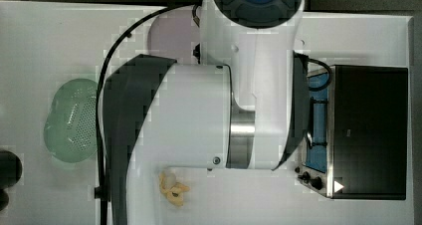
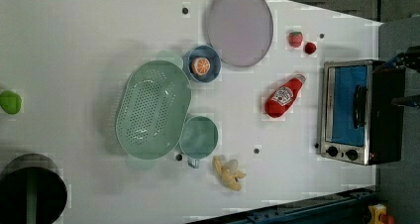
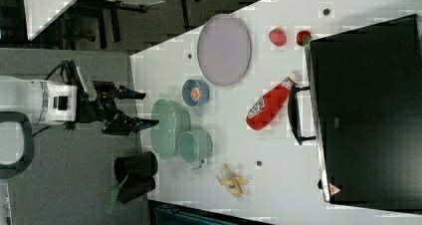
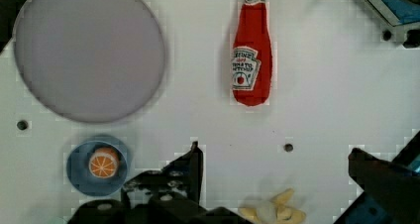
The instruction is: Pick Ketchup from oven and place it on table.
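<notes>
One ketchup lies on the table beside one oven; jaws open

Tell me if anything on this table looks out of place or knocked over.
The red plastic ketchup bottle with a white cap lies on its side on the white tabletop, cap toward the silver-framed black toaster oven, rather than upright. A peeled banana lies loose near the table's edge. Nothing looks spilled or damaged.
</notes>
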`<move>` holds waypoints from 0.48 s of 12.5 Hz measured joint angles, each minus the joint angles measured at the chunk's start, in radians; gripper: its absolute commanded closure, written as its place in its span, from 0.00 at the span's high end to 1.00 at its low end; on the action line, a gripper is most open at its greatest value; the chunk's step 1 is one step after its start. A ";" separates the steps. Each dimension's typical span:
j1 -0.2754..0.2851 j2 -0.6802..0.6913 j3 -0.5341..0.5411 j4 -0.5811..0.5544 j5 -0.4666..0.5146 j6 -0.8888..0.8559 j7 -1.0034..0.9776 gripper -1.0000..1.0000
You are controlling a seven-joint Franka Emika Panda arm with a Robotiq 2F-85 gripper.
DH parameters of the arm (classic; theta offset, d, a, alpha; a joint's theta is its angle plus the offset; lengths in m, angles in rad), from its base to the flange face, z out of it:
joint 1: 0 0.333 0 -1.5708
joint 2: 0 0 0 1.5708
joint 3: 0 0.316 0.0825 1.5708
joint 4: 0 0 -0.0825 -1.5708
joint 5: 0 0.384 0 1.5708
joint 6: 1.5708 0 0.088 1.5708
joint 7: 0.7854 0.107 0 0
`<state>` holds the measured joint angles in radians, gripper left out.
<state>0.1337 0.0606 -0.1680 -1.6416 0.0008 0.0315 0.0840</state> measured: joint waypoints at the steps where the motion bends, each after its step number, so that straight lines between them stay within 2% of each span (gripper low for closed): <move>1: -0.009 0.009 0.000 0.025 0.014 0.019 0.001 1.00; 3: -0.014 0.024 -0.002 0.052 0.007 0.038 0.001 1.00; 4: -0.014 0.007 -0.013 0.012 -0.015 0.044 0.001 1.00; 6: -0.038 0.029 -0.020 0.020 0.002 0.021 0.001 1.00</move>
<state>0.0952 0.0892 -0.1884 -1.6221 0.0027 0.0528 0.0854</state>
